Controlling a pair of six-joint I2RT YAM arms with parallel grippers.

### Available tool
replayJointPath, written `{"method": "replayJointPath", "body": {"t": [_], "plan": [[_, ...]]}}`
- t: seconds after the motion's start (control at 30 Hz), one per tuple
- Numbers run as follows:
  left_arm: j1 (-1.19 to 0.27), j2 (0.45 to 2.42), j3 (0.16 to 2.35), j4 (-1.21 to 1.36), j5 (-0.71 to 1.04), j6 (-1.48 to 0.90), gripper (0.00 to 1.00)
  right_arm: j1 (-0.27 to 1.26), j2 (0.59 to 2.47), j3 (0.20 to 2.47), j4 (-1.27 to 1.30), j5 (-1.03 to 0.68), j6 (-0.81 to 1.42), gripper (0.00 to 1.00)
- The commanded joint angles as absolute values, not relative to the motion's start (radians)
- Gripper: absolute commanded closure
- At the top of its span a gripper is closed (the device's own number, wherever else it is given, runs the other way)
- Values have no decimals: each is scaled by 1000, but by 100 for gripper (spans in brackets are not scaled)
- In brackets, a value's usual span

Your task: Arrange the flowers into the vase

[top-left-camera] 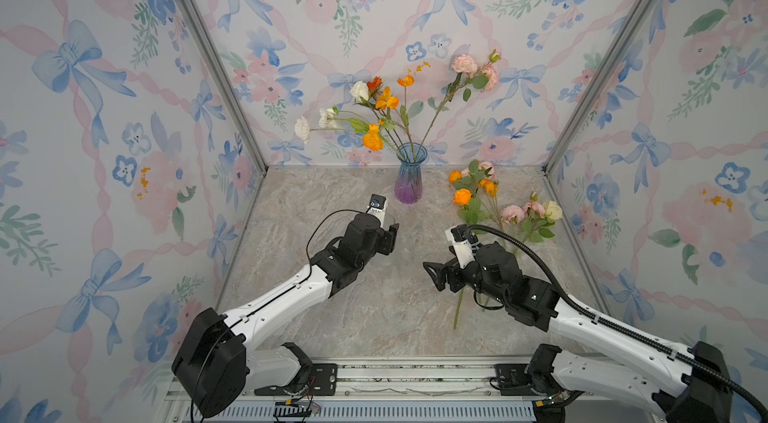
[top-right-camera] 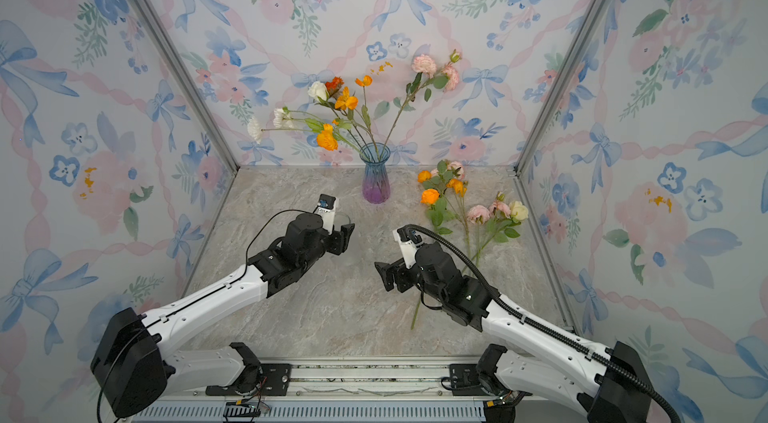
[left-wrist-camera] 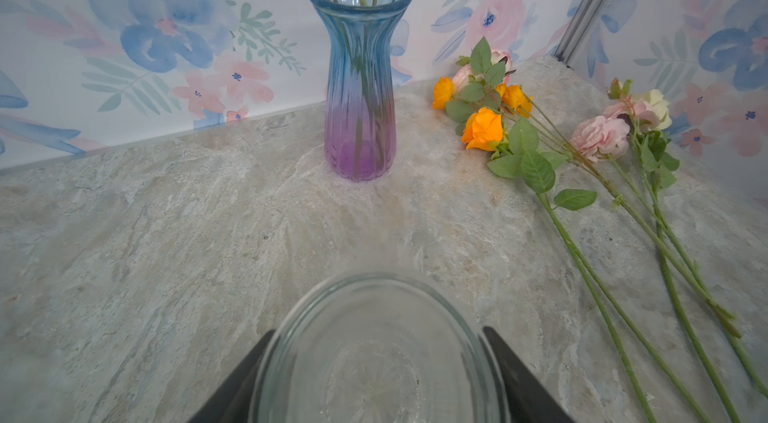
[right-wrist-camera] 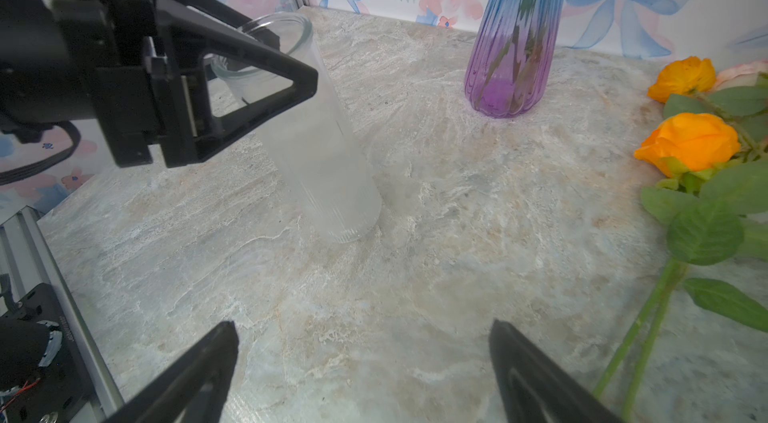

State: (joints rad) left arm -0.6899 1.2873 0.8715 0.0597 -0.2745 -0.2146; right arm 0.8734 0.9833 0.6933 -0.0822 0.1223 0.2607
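Flowers [top-left-camera: 462, 196] lie loose, orange and pink, on the marbled tabletop [top-left-camera: 353, 317] beside the spread, empty right hand [right-wrist-camera: 363, 327], ready for picking; others stand in the blue-to-purple glass vase [top-left-camera: 410, 175]. Left hand [left-wrist-camera: 378, 333] pinches a clear ribbed glass cylinder [right-wrist-camera: 324, 159], probably moving a second vase.

The ribbed vase [top-left-camera: 409, 175] fades blue to purple; flowers [top-left-camera: 462, 196] at its four o'clock are orange, pink, cream; table [top-left-camera: 374, 308] marbled grey-beige; glass [right-wrist-camera: 316, 150] clear.
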Motion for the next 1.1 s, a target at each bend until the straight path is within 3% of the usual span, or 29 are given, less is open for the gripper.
{"method": "replayJointPath", "body": {"t": [0.0,0.53,0.7,0.87,1.07], "plan": [[-696,1339,953,240,-265,-131,57,875,949,712,-120,154,255,3],[-682,1537,1083,252,-200,-115,53,836,874,681,-160,165,271,3],[-680,1550,1089,238,-202,-115,42,835,877,681,-158,164,274,3],[-678,1551,1080,235,-208,-114,24,834,883,684,-154,161,278,3],[-675,1550,1072,237,-198,-120,12,834,890,689,-149,160,281,3]]}}
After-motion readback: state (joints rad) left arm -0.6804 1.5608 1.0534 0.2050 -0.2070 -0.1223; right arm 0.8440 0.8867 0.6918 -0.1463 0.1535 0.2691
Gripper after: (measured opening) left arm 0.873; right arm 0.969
